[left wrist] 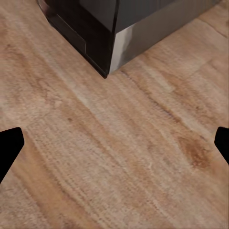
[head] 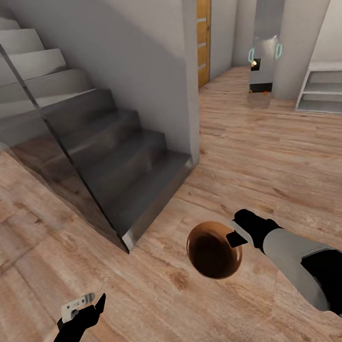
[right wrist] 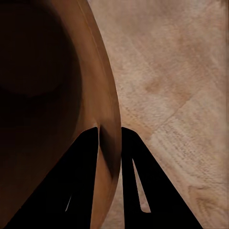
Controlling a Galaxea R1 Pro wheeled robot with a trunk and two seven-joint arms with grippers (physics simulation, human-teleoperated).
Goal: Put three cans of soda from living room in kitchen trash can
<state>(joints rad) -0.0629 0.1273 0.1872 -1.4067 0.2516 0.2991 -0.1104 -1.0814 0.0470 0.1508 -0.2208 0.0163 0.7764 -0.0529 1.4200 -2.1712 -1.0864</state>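
Note:
My right gripper (head: 236, 236) is shut on the rim of the trash can (head: 214, 250), a round bin with a copper-brown inside, held above the wood floor with its mouth facing the head camera. In the right wrist view the two fingers (right wrist: 90, 157) pinch the bin's wall (right wrist: 107, 119), one inside and one outside. Its interior is dark and I make out nothing in it. My left gripper (head: 85, 308) hangs open and empty low over the floor; its fingertips (left wrist: 12, 145) stand wide apart. The soda cans are out of view.
A grey staircase (head: 118, 157) with a glass balustrade rises ahead on the left; its bottom corner (left wrist: 107, 52) is near my left gripper. A white wall (head: 189, 79) ends beside it. Beyond are a wooden door (head: 202, 21), a tall mirror (head: 267, 32) and a white shelf (head: 327, 89).

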